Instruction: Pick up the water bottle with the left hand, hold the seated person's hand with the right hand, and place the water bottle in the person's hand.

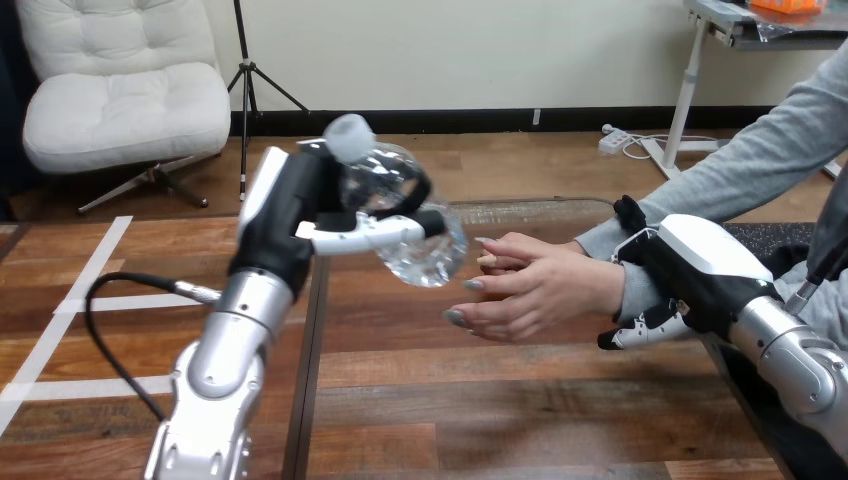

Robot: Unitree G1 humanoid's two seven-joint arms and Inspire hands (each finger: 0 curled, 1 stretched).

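- Wooden bench (500,400) lies below both arms.
- Left robot hand (300,205) is clamped on the water bottle (420,245), with fingers and thumb wrapped round its clear body. The bottle is off the bench and tilted, cap up and to the left.
- Right robot hand (700,262) is closed round the person's wrist (612,290), with fingers above and below it.
- Person's hand (535,290) is open, its fingertips just beside the bottle's base and apparently not touching it.
- Assessment: pickup and wrist hold appear complete, so delivery is the step in hand.
- Next move calls for carrying the bottle rightward into the open palm.
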